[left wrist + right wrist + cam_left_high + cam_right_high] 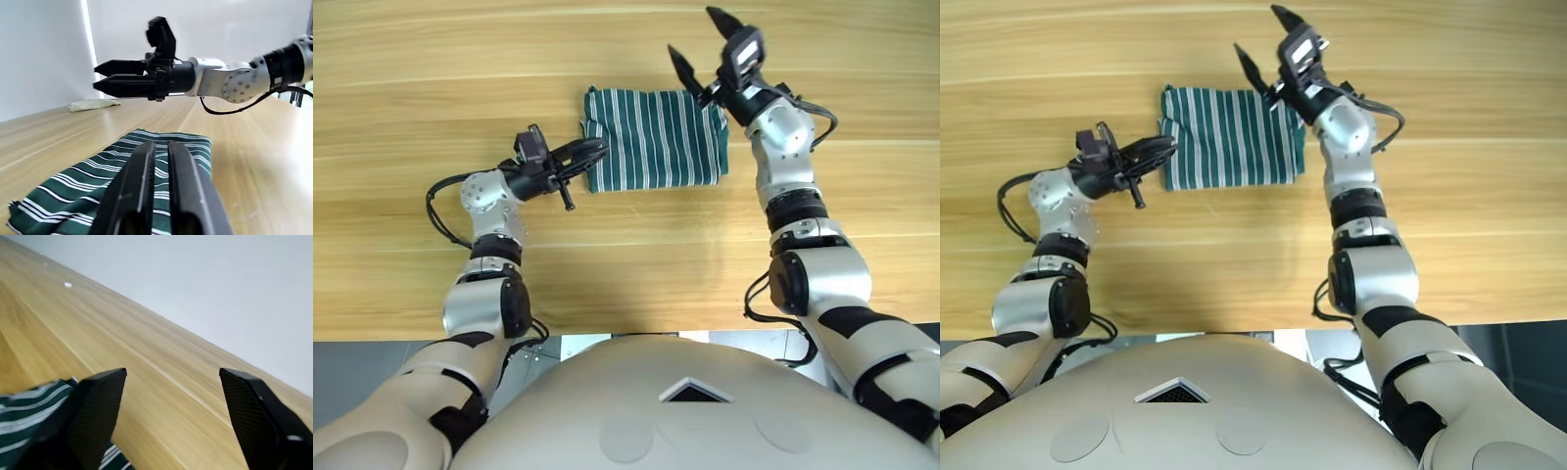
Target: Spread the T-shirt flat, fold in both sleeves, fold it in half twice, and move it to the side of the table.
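My left gripper (161, 143) has its two black fingers pressed almost together, a thin slit between them, and I see no fabric caught in that slit. It sits low, at the left edge of the shirt, with the fingertips reaching just over the cloth. I can't tell whether the undersides touch the fabric.

My right gripper (698, 41) is spread wide and holds nothing. In its wrist view there is mostly bare wood between the two fingers, with a bit of the shirt at the bottom by the left one. It hangs raised over the far right corner of the shirt, clear of the cloth.

Between the two grippers lies the green T-shirt with thin white stripes (654, 137), gathered into a compact, roughly square packet of several layers. Its edges are fairly even, though the left side bulges a little. No sleeves stick out. It rests on the light wooden table (431, 88), around the middle of my reach rather than off to either side.

From this I judge that the spreading, both sleeve folds and both halvings are done. What remains is the last step, carrying or sliding the packet to the side of the table. Neither gripper has a hold on it, so that step needs a grasp first, preferably through all the layers so the folds don't open.
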Controlling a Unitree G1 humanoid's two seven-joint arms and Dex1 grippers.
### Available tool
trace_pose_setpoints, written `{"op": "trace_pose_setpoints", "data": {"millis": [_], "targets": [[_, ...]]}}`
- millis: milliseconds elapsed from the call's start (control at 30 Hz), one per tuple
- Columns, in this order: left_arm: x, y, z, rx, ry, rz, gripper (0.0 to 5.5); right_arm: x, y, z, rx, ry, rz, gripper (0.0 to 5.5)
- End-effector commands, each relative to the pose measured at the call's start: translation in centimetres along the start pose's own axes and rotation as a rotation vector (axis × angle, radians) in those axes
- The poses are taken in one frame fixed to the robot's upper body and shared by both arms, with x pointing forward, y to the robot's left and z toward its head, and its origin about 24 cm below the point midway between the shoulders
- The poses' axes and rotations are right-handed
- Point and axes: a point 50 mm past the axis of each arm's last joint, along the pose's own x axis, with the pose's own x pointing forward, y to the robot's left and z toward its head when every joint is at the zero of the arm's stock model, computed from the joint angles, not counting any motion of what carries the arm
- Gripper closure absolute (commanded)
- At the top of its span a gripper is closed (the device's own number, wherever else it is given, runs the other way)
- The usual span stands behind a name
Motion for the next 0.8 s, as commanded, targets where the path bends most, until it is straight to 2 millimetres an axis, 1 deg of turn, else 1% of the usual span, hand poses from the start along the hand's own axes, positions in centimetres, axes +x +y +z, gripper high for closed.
{"op": "trace_pose_setpoints", "data": {"millis": [33, 100, 167, 267, 400, 433, 500, 533, 567, 700, 800], "targets": [[0.4, -0.4, -0.5, 0.125, 0.148, -0.024, 5.5, 1.0, 1.1, 0.4, -0.198, 0.034, 0.065, 2.62], [0.7, -0.1, -0.8, 0.181, 0.228, -0.005, 5.5, 1.3, 2.0, 0.4, -0.278, 0.045, 0.114, 2.94], [1.1, 0.3, -1.4, 0.272, 0.357, 0.01, 5.5, 1.6, 3.2, 0.1, -0.35, 0.068, 0.189, 3.33], [2.0, 0.4, -2.1, 0.435, 0.509, -0.037, 5.5, 1.9, 4.5, -0.3, -0.444, 0.1, 0.28, 3.9], [2.8, 1.0, -2.3, 0.633, 0.596, -0.098, 5.5, 3.0, 5.1, 0.6, -0.5, 0.079, 0.314, 4.54], [2.9, 1.1, -2.2, 0.672, 0.603, -0.108, 5.5, 3.3, 5.3, 0.8, -0.507, 0.073, 0.322, 4.8], [3.1, 0.8, -2.2, 0.716, 0.6, -0.148, 5.5, 3.9, 5.5, 1.2, -0.514, 0.07, 0.333, 5.1], [3.0, 0.4, -2.5, 0.725, 0.604, -0.182, 5.5, 4.3, 5.6, 1.5, -0.52, 0.071, 0.338, 5.21], [2.9, -0.1, -2.8, 0.731, 0.61, -0.216, 5.5, 4.7, 5.7, 1.8, -0.524, 0.073, 0.342, 5.45], [0.9, -2.1, -4.3, 0.749, 0.702, -0.38, 5.5, 6.0, 5.9, 2.9, -0.489, 0.066, 0.37, 5.48], [-0.3, -2.9, -4.8, 0.767, 0.743, -0.452, 5.5, 6.2, 6.2, 2.9, -0.459, 0.09, 0.41, 5.48]]}}
